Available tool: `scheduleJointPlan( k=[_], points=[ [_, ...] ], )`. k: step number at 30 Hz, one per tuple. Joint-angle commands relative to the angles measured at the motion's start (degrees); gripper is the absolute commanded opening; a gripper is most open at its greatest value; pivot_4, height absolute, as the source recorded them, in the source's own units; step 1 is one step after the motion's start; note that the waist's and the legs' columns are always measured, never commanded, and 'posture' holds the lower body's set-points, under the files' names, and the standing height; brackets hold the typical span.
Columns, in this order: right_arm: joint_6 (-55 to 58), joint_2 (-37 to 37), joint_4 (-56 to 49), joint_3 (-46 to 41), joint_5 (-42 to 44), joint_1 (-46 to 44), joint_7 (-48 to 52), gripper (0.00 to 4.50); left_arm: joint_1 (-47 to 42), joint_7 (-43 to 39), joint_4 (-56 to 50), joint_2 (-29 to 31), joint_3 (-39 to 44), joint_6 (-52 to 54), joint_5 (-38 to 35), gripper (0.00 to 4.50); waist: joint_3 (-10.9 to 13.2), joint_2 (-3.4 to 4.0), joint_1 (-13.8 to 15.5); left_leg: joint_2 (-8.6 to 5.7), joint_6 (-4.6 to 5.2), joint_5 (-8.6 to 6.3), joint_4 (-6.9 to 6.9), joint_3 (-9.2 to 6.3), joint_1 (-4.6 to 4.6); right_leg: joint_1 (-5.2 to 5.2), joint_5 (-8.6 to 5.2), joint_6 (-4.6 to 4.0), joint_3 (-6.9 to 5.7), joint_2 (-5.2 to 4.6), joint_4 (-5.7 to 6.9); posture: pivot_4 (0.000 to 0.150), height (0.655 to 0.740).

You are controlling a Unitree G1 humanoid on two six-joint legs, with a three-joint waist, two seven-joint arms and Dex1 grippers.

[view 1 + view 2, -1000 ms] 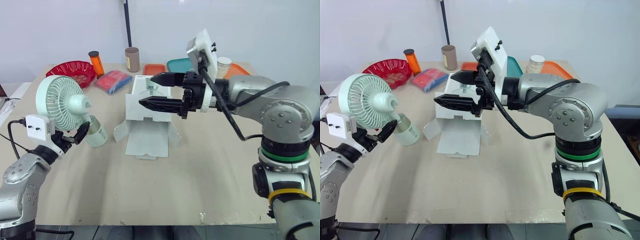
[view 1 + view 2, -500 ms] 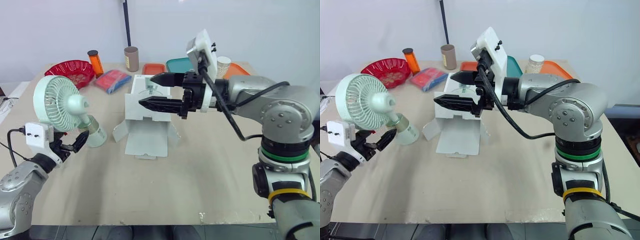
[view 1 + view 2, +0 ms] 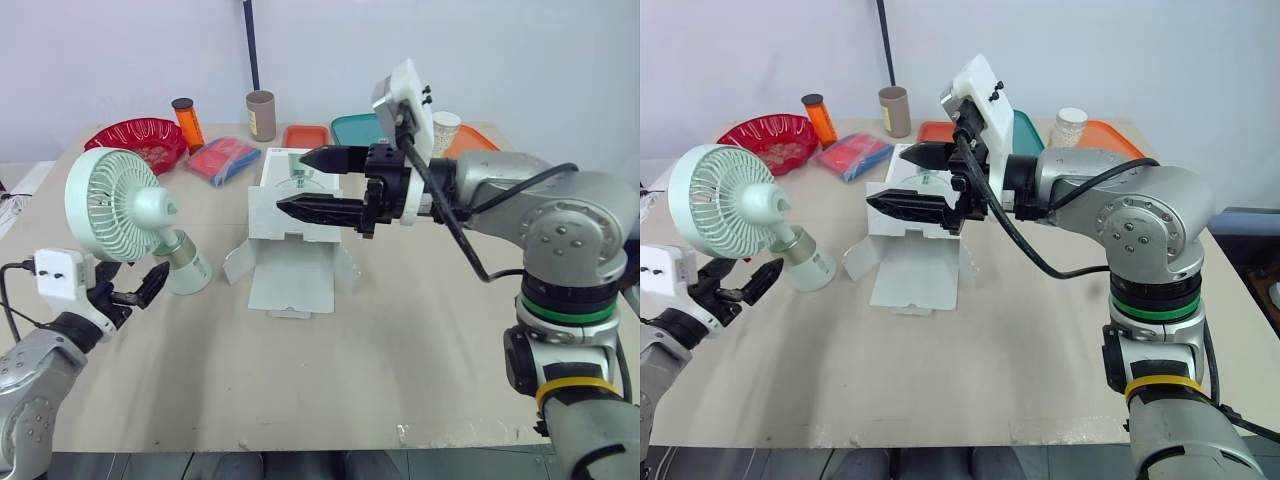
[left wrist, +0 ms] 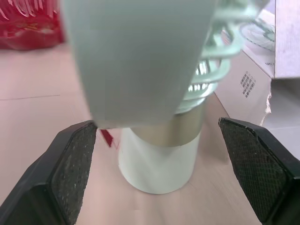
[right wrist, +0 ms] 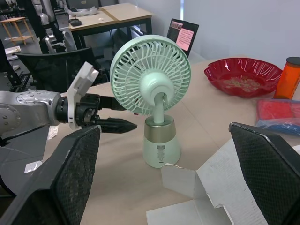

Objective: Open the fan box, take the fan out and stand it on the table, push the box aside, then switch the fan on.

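Since the fan (image 3: pixel 125 215) stands unaided, we note left gripper (image 3: pixel 138 289) wide beside it, right gripper (image 3: pixel 293 180) wide, presumably to push the box (image 3: pixel 290 268).

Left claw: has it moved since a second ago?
Yes. Against the unmoved box, the left claw has pulled back toward the robot, off the fan base, and it is open.

In the upper left of the frame we see a red bowl (image 3: pixel 140 140), and just right of it an orange bottle (image 3: pixel 187 122) with a dark cap, standing upright. Below the bottle lies a red and blue packet (image 3: pixel 225 160). A brown tube (image 3: pixel 263 116) stands at upper centre, beneath a black pole (image 3: pixel 252 50). Further right we find a small orange tray (image 3: pixel 308 136), a teal tray (image 3: pixel 356 130), a white cup (image 3: pixel 447 128) and a second orange tray (image 3: pixel 475 141).
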Motion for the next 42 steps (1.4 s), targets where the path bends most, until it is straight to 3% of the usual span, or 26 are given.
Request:
scheduleJointPlan(
  k=[1, 9, 15, 20, 25, 27, 29, 33, 42],
  points=[
    [-1.1, 0.2, -1.5, -1.0, 0.1, -0.6, 0.3, 4.50, 1.3, 0.7, -2.6, 1.6, 3.7, 0.4, -1.4, 4.40, 0.0, -0.01, 0.0, 0.00, 0.00, 0.00, 0.00, 0.00, 0.00, 0.00, 0.00, 0.00, 0.00, 0.00, 0.00, 0.150, 0.7400],
    [-1.2, 1.0, -0.4, -0.4, -1.1, -0.4, 0.0, 4.50, 10.3, -2.9, -4.6, 4.3, 9.2, 1.9, -4.4, 4.40, 0.1, -0.07, -0.8, 0.02, -0.03, -0.02, -0.03, 0.03, 0.00, -0.03, 0.00, 0.00, 0.04, 0.00, -0.02, 0.150, 0.7400],
    [-0.6, -1.3, 1.1, 1.6, -5.0, 0.5, 0.2, 4.50, 20.4, -14.6, -6.1, 8.0, 10.7, 2.1, -7.7, 4.40, 0.2, -0.20, -1.1, 0.04, -0.05, -0.02, -0.07, 0.08, 0.00, -0.10, 0.01, -0.03, 0.08, 0.02, -0.02, 0.150, 0.7400],
    [-1.4, -4.4, 3.7, 3.2, -10.9, 1.1, -0.6, 4.50, 18.9, -25.2, -5.5, 14.8, 6.6, -1.5, -6.7, 4.40, 0.3, -0.22, -0.9, 0.00, -0.17, 0.05, -0.11, 0.10, -0.02, -0.15, 0.00, -0.04, 0.07, -0.01, -0.02, 0.150, 0.7400],
    [7.9, -1.8, -19.7, 0.7, -6.9, 15.9, -12.2, 4.50, 14.7, -30.5, -10.0, 17.4, 1.0, -3.5, -8.5, 4.40, 0.2, -0.33, -1.2, 0.14, -0.35, -0.05, -0.23, 0.12, -0.25, -0.39, -0.08, -0.09, 0.10, 0.05, -0.06, 0.150, 0.7400],
    [9.4, -0.8, -22.2, 0.3, -6.9, 18.1, -14.2, 4.50, 11.0, -28.4, -10.7, 17.1, -0.7, -2.0, -10.9, 4.40, 0.3, -0.22, -1.3, 0.15, -0.37, -0.03, -0.19, 0.21, -0.63, -0.81, -0.06, -0.09, 0.18, 0.06, 0.06, 0.150, 0.7400],
    [6.4, -5.7, -26.4, 6.1, -12.3, 19.7, -14.2, 4.50, 8.4, -27.1, -11.9, 16.8, -2.7, -1.5, -11.7, 4.40, 0.3, -0.20, -1.2, 0.16, -0.60, 0.11, -0.15, 0.18, -0.68, -0.90, 0.03, -0.09, 0.15, 0.08, 0.14, 0.150, 0.7400],
    [8.0, -2.8, -26.9, 6.1, -12.9, 24.0, -17.7, 4.50, 3.7, -21.4, -11.7, 15.1, -4.7, -1.4, -11.3, 4.40, 0.2, -0.33, -1.3, 0.14, -0.64, 0.17, -0.13, 0.18, -0.47, -0.67, 0.11, 0.00, 0.20, 0.11, 0.07, 0.150, 0.7400],
    [5.6, 1.7, -21.7, 8.3, -19.2, 23.2, -20.9, 4.50, 5.5, -8.0, -18.6, 8.2, -8.1, -0.3, -12.0, 4.40, 0.2, -0.36, -1.2, 0.14, -0.60, 0.22, -0.13, 0.16, -0.58, -0.73, 0.16, 0.04, 0.22, 0.12, 0.04, 0.150, 0.7400]
  ],
)
